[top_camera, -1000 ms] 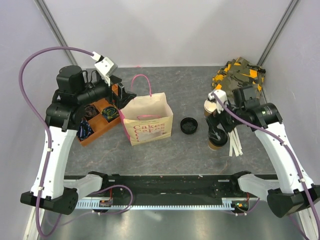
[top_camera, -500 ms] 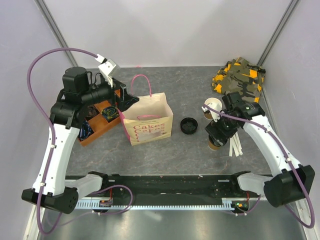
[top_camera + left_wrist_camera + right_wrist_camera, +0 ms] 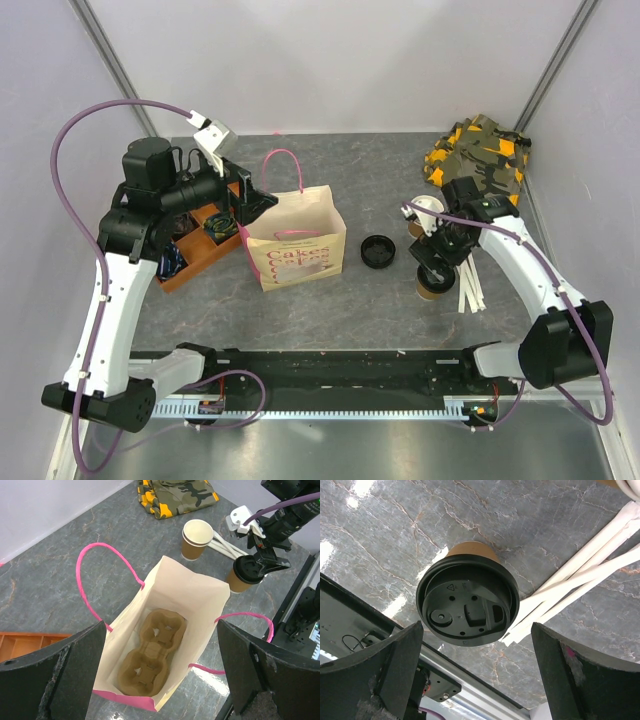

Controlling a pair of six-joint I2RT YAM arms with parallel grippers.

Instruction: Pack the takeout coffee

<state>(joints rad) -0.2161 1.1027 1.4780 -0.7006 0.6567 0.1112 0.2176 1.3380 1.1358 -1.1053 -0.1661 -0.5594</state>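
Right gripper hangs directly over the takeout coffee, fingers spread wide to either side of the lid and closed on nothing. Left gripper hovers just as wide above the mouth of the paper bag, empty too. Biggest thing on the grey table is that bag, standing upright in the middle with its pink handles up. A moulded pulp cup carrier lies flat in the bottom of it. Off to the bag's right, well apart from it, the coffee stands upright just beside a bundle of white sticks, and a lidless cup sits behind it. Handling call: it's a thin paper wall, probably light, and a hard pinch could crush it or pop the lid. I'd take it across the body just under the lid's rim with a gentle squeeze, and keep it upright all the way. The black lid itself looks slick, a poor place to grip.
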